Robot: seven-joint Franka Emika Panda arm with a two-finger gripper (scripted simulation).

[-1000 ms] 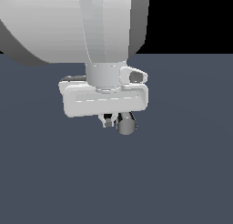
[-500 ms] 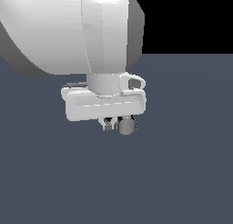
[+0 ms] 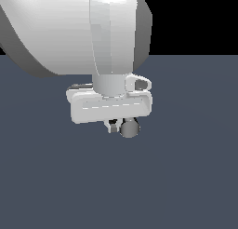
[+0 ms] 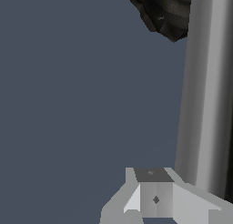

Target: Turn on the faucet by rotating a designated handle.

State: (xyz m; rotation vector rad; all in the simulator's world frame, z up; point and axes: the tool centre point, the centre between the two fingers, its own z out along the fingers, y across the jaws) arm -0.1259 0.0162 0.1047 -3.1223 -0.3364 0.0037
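Gripper at the handle, turn not yet made.

The gripper point(image 3: 115, 125) hangs low with the handle point(image 4: 205, 91) just beside one finger point(image 4: 152, 191); the handle's round end point(image 3: 129, 128) shows just below the hand. The faucet base point(image 4: 166, 11) lies beyond. Whether the jaws are apart or together, I cannot tell. Next move, likely: press sideways against the bar to swing it round its post.

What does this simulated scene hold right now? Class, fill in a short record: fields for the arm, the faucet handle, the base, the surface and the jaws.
arm: large white robot arm, filling the upper exterior view
handle: shiny chrome cylindrical bar; its grey round end shows below the white hand
base: black ribbed round base, partly out of the wrist view
surface: flat dark blue-grey floor
jaws: closed together beside the bar, not around it
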